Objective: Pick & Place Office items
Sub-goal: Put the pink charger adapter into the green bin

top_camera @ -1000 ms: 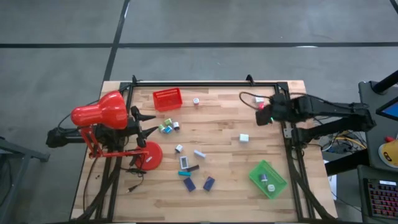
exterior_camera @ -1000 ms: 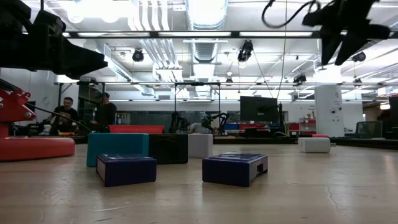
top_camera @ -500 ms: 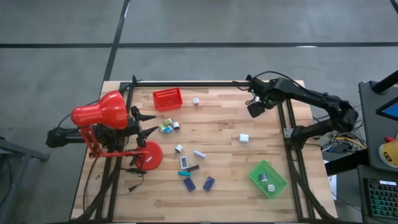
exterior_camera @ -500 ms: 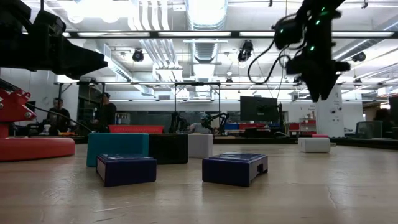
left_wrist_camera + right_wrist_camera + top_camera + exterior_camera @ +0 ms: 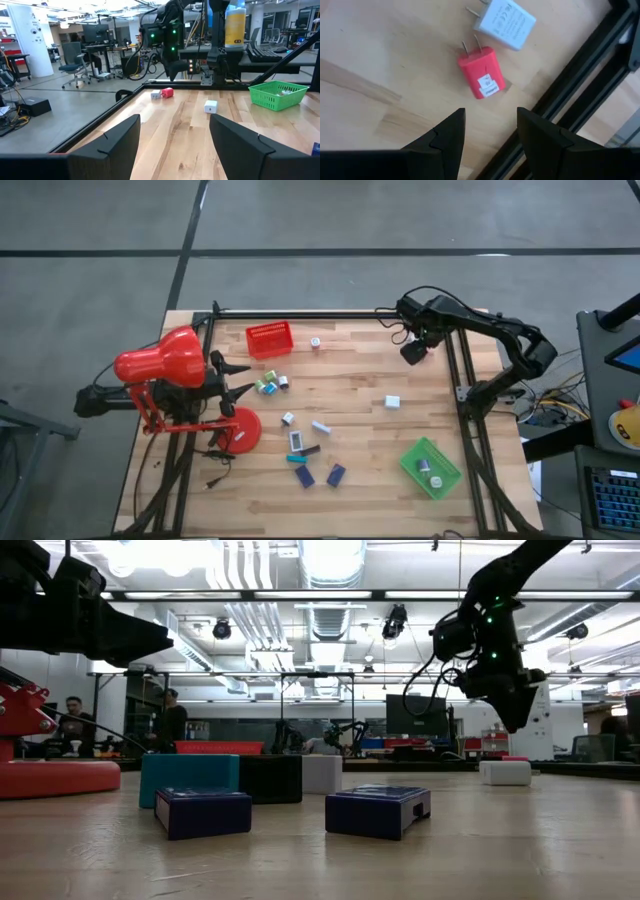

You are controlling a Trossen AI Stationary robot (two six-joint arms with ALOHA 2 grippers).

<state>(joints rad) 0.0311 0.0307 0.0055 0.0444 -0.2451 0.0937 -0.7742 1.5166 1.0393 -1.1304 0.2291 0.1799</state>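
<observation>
A red plug adapter (image 5: pixel 481 73) and a white one (image 5: pixel 507 21) lie flat on the wood at the table's far right corner, beside the black frame rail. My right gripper (image 5: pixel 490 131) hangs above them, pointing down, open, with nothing between its fingers; the high view shows it there too (image 5: pixel 413 352). More office items, several small blocks (image 5: pixel 308 450), lie mid-table, and a white block (image 5: pixel 393 402) lies alone. My left gripper (image 5: pixel 175 135) waits open and level at the left, under the red lamp (image 5: pixel 160 362).
A green tray (image 5: pixel 430 468) with small pieces in it stands near right. At the far edge, left of the middle, stands a red tray (image 5: pixel 269 339). The lamp's round base (image 5: pixel 238 430) sits at the left. Black frame rails (image 5: pixel 462 390) border the table. Bare wood stretches between the white block and the plugs.
My right gripper has come down toward the table at the far right corner. It has tipped from slanting to pointing nearly straight down and rolled about its own axis, while its arm swung toward the far edge. Nothing on the table has moved.
</observation>
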